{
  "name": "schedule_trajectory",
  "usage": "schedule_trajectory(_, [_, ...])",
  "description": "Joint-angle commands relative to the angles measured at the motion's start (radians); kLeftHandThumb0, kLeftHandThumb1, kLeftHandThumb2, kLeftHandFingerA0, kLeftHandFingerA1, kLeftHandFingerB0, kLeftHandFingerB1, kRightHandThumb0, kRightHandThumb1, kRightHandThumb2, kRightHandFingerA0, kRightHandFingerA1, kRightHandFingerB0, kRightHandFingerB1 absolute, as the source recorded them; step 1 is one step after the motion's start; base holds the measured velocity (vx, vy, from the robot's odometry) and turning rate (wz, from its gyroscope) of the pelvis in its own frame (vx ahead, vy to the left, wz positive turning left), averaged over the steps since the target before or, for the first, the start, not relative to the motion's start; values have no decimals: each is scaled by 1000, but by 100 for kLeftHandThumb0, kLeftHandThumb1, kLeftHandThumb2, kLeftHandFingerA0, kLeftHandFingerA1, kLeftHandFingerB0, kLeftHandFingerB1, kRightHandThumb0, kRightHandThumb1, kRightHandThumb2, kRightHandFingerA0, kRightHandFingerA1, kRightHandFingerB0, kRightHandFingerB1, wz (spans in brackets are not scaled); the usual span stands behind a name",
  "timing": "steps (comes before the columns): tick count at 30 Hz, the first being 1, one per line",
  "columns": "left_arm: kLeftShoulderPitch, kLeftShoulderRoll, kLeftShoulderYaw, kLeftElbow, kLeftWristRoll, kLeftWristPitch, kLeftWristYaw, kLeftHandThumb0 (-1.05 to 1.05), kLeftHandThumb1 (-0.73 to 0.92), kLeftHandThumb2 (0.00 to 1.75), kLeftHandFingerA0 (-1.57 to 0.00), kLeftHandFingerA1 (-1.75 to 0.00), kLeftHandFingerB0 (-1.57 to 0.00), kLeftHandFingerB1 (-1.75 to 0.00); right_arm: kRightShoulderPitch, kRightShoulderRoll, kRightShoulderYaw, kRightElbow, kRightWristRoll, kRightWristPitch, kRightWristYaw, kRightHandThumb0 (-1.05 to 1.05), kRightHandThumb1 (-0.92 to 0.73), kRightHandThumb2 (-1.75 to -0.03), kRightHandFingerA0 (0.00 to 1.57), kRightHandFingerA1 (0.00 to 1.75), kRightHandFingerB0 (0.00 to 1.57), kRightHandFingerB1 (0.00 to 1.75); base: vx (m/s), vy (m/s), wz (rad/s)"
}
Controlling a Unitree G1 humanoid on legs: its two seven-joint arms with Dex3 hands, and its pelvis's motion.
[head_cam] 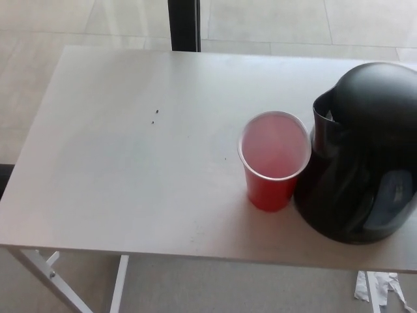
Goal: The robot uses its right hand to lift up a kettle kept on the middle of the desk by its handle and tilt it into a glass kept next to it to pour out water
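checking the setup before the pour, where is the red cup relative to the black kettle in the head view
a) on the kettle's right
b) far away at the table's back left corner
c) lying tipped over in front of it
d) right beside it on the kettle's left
d: the red cup stands upright directly to the left of the black kettle, right up against its side on the white table.
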Motion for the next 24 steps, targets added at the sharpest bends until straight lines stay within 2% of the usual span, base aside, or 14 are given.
schedule_trajectory(1, [-2,9,-6,17,5,-19,-4,-105,57,105,-55,-64,-42,-91,19,12,48,-4,-63,-130,-9,4,-44,-138,90,161,90,140,0,0,0])
schedule_trajectory(5, [-9,13,-15,13,12,-9,5,-105,57,107,-55,-64,-43,-91,12,20,40,22,-75,-171,-36,0,-44,-147,95,173,87,153,0,0,0])
schedule_trajectory(7, [-10,15,-12,17,4,-14,-3,-105,56,106,-56,-66,-41,-93,20,19,51,34,-131,-254,-92,-3,-44,-144,94,174,85,153,0,0,0])
schedule_trajectory(10, [-14,17,-15,22,8,-14,0,-105,57,107,-56,-65,-40,-93,26,34,47,20,-140,-259,-124,-5,-45,-136,91,175,84,157,0,0,0])
schedule_trajectory(11, [-8,17,-12,12,4,-13,-4,-105,56,108,-54,-65,-39,-94,28,32,47,27,-147,-291,-130,-6,-42,-143,92,175,81,155,0,0,0])
schedule_trajectory(12, [-8,17,-10,15,2,-18,-4,-105,58,105,-54,-64,-39,-92,26,27,52,39,-158,-330,-134,-11,-42,-137,92,175,75,171,0,0,0])
schedule_trajectory(16, [-13,21,-5,29,1,-16,4,-105,58,106,-56,-64,-41,-92,12,12,75,37,-189,-337,-146,-14,-43,-133,93,175,75,173,0,0,0])
schedule_trajectory(18, [-6,20,-4,17,-2,-13,0,-105,58,106,-55,-66,-39,-93,9,-4,94,-11,-222,-271,-156,-18,-42,-132,88,175,78,168,0,0,0])
schedule_trajectory(19, [-6,20,-6,17,1,-9,3,-105,58,107,-54,-64,-38,-92,4,-6,97,-15,-225,-267,-158,-25,-46,-120,119,141,103,130,0,0,0])
schedule_trajectory(20, [-6,20,-7,17,3,-7,3,-105,58,107,-54,-64,-38,-92,1,-6,99,-18,-227,-266,-160,-25,-46,-120,119,141,103,130,0,0,0])
schedule_trajectory(21, [-7,18,-5,16,-1,-2,3,-105,57,107,-54,-64,-38,-92,-5,-9,102,-16,-228,-260,-159,-18,-42,-125,90,175,73,172,0,0,0])
schedule_trajectory(22, [-8,17,-6,14,-1,1,2,-105,57,107,-54,-64,-38,-93,-9,-8,102,-20,-226,-243,-158,-19,-44,-122,86,175,73,170,0,0,0])
schedule_trajectory(23, [-9,16,-6,7,-2,5,2,-105,57,107,-54,-65,-38,-93,-16,-6,103,-34,-227,-196,-159,-19,-49,-106,78,175,74,158,0,0,0])
schedule_trajectory(24, [-10,16,-5,3,-4,7,2,-105,57,107,-54,-65,-38,-93,-20,-6,105,-44,-236,-163,-163,-19,-49,-106,78,175,74,158,0,0,0])
